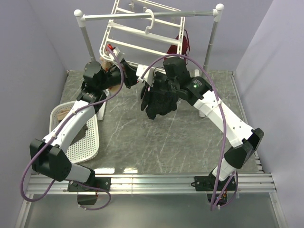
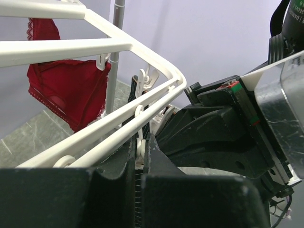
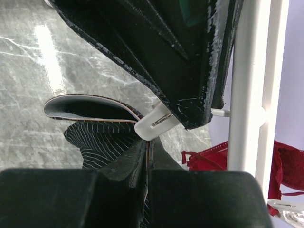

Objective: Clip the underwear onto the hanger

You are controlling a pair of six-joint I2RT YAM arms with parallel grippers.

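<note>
**Underwear held up to a clip at the hanger's near edge**

The underwear (image 1: 159, 102) is seen hanging limp above the middle of the table (image 1: 142, 147), just below the near edge of the hanger (image 2: 66, 47). Its upper edge is pinched by the right gripper (image 3: 148, 148), whose jaws are closed on the striped black fabric beside the arched waistband. The rest of the garment is left dangling free.

The fabric is judged to be light, soft and without any stiffness, so it will sag and fold wherever it is not supported. The waistband is the thicker, firmer part and is the best place to be taken, both by fingers and by a clip. Thin single cloth is likely to slip out.

Just to the left, the left gripper (image 2: 140, 153) is closed around a small white clip (image 3: 153, 124) dangling from the hanger's near bar. The clip's tip is seen touching the waistband, but whether cloth sits inside it cannot be told.

Farther off, a dark red pair of panties is clipped at the right of the hanger, which hangs from a white rail stand (image 1: 142, 15). A white basket (image 1: 90, 142) lies at the near left.
</note>
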